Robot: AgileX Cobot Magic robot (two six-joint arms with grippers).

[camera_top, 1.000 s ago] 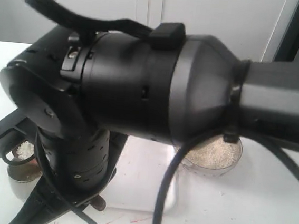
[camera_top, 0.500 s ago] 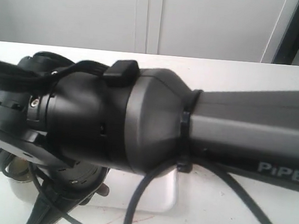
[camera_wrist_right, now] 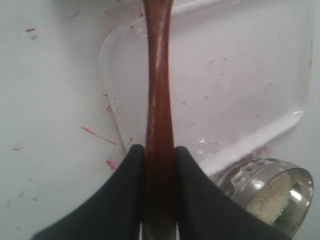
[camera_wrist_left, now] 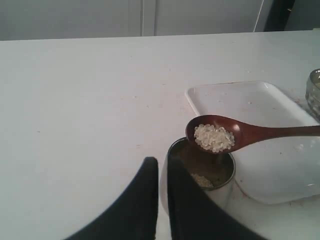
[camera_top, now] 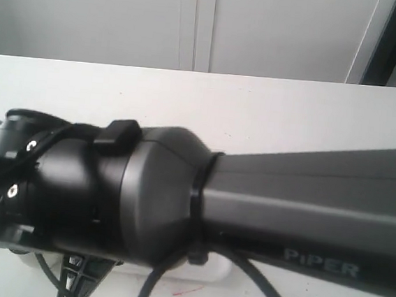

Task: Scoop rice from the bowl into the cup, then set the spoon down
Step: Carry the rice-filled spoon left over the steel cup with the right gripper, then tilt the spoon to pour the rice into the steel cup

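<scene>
Wooden spoon (camera_wrist_right: pixel 159 75) is clamped lengthwise within the right end effector (camera_wrist_right: pixel 159 152).

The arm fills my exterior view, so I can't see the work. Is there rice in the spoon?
Observer: Yes, a small heap of rice sits in the spoon, which is held about level.
Operator: Where is it relative to the cup?
Observer: In the left wrist view its head hangs just above the rim of the cup.
Operator: Is the grip on it sound?
Observer: The right gripper is shut on the handle, with a finger on each side.
</scene>
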